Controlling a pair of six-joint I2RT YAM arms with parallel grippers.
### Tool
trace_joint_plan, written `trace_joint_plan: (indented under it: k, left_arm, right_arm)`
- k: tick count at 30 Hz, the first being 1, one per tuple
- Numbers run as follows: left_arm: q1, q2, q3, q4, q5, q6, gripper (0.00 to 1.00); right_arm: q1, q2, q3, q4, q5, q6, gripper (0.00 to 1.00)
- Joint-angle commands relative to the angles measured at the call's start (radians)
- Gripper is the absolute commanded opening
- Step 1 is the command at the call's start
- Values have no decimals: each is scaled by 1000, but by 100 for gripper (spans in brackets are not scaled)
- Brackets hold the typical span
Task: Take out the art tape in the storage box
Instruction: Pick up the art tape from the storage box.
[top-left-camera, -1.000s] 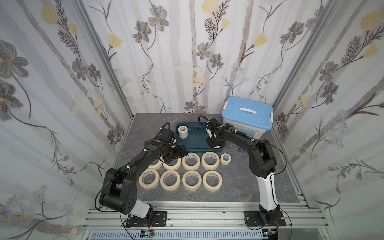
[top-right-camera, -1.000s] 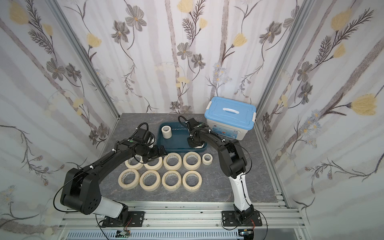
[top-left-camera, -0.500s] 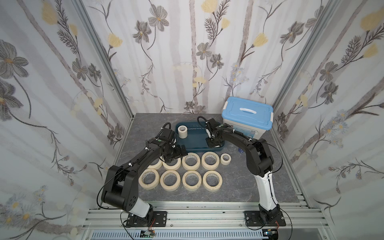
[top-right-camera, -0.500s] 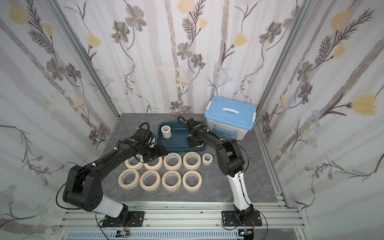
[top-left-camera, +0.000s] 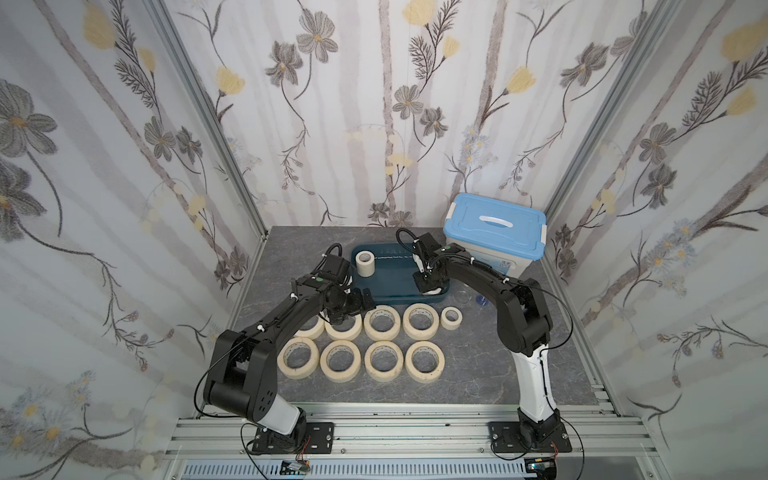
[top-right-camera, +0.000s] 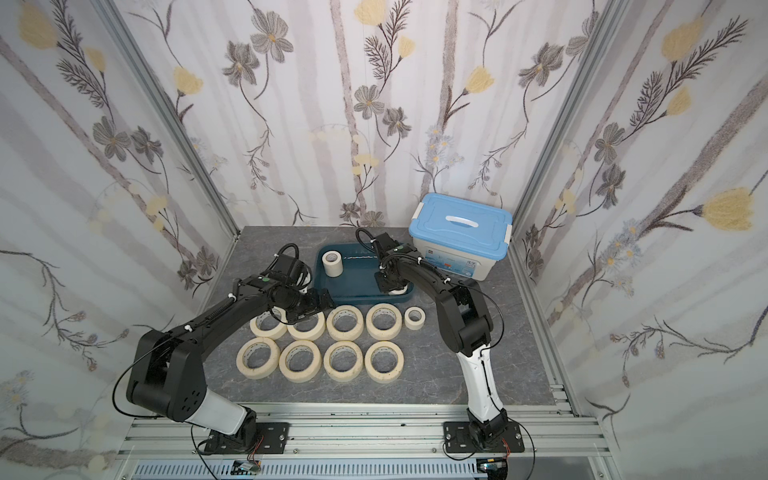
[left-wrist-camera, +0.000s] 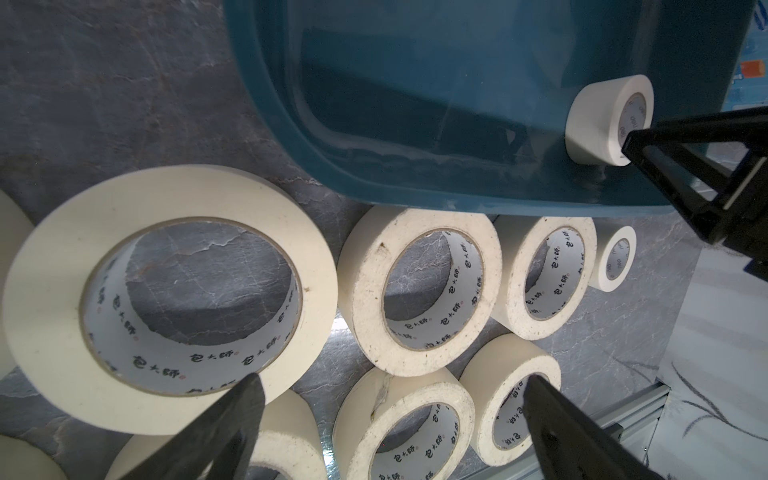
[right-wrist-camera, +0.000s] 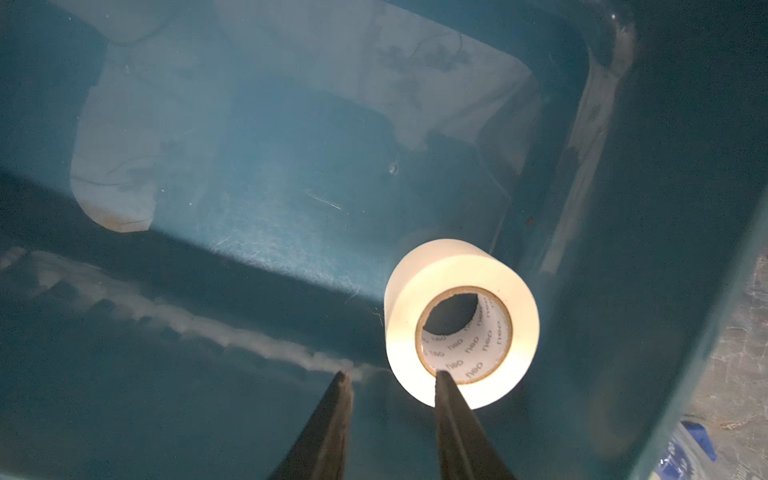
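Down in the storage box (top-left-camera: 390, 286), right gripper (right-wrist-camera: 388, 376), jaws narrow and holding nothing, should straddle the small tape roll's (right-wrist-camera: 461, 322) wall before lifting

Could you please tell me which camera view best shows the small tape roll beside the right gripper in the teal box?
Right wrist view: the small tape roll sits close, printed core visible, at the right gripper. The left wrist view shows it smaller, side-on. In both top views the gripper hides most of it.
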Motion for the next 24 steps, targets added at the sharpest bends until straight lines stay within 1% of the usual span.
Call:
trace_joint_plan:
  k: [1, 6, 13, 15, 22, 24]
  left_arm:
    - [1, 3, 8, -8, -8, 17, 100]
    - [1, 2, 10, -15, -11, 21, 100]
    - [1, 6, 16, -22, -14, 24, 100]
    - [1, 8, 18, -24, -14, 22, 100]
    - [1, 8, 24, -25, -12, 23, 100]
    - [1, 3, 23, -25, -13, 21, 100]
  right_arm:
    - [-2, 13, 8, -14, 17, -9, 36]
    - [-4, 53, 33, -15, 27, -17, 39]
    - [-6, 93, 53, -19, 30, -28, 38]
    - [-6, 94, 51, -20, 26, -30, 36]
    - [-6, 70, 51, -29, 16, -36, 22]
    - [-6, 55, 50, -32, 14, -38, 21]
